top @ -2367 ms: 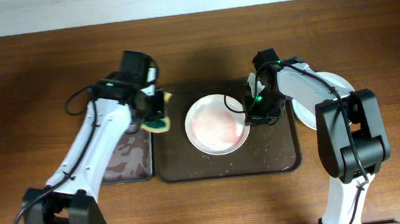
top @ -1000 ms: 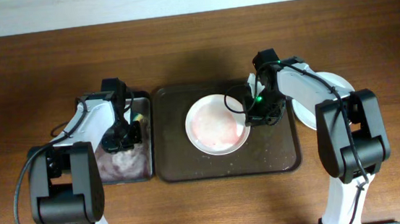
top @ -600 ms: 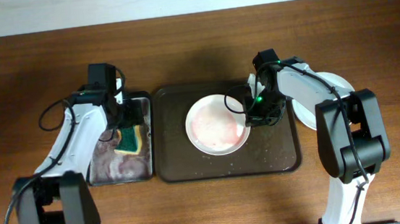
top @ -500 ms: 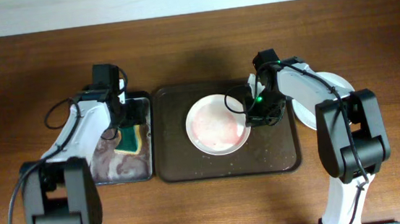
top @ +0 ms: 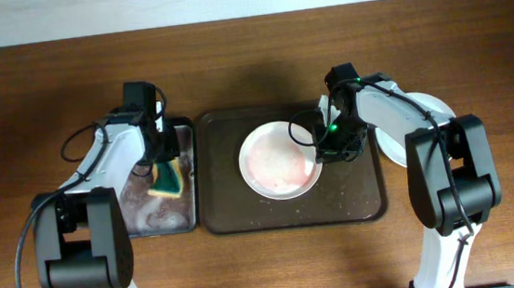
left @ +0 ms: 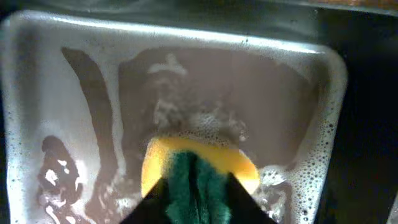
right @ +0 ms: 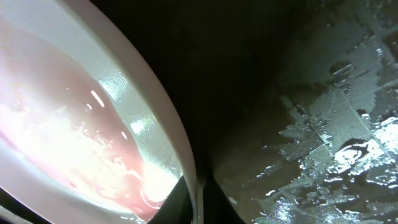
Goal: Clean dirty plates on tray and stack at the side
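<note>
A white plate [top: 278, 162] with pink-red smears lies in the middle of the dark brown tray [top: 355, 196]. My right gripper [top: 324, 147] is shut on that plate's right rim; the right wrist view shows the rim [right: 155, 106] pinched between the fingers [right: 198, 193] over the wet tray [right: 311, 93]. Another white plate [top: 431, 110] lies on the table to the right of the tray, mostly hidden by the right arm. My left gripper [top: 160, 164] is opening around a yellow-and-green sponge [top: 167, 179], low over the small tray; it also shows in the left wrist view [left: 198, 168].
The smaller black tray [top: 189, 220] with soapy grey-brown water stands left of the brown tray; the left wrist view shows its foamy inside [left: 87, 124]. Bare wooden table [top: 250, 61] lies all around.
My left arm carried the sponge from above the brown tray's left edge to the small soapy tray, dipped it, and is now letting it go there. The right arm and plate have not moved.
</note>
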Tool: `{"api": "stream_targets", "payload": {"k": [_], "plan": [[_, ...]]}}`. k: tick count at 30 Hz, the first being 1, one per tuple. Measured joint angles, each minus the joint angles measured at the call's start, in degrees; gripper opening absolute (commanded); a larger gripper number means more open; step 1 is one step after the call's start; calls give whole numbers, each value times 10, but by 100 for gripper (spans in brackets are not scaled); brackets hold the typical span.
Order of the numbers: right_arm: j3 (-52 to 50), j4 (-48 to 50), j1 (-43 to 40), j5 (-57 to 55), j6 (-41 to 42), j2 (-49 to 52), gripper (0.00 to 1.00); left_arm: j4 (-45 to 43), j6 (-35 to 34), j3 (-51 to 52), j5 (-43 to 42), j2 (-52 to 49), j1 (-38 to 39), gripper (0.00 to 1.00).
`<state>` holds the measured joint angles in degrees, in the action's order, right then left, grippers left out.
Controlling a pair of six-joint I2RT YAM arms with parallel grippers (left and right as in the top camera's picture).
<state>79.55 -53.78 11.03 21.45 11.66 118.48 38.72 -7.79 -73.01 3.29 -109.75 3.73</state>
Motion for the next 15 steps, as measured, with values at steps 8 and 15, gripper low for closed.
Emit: {"api": "stream_targets", "payload": {"k": [8,15], "plan": [[0,4,-1,-5,-2,0,4,226,1,-101,-29,-6,0,100],[0,-2,-4,-7,0,-6,4,229,1,-101,-33,-6,0,100]]}}
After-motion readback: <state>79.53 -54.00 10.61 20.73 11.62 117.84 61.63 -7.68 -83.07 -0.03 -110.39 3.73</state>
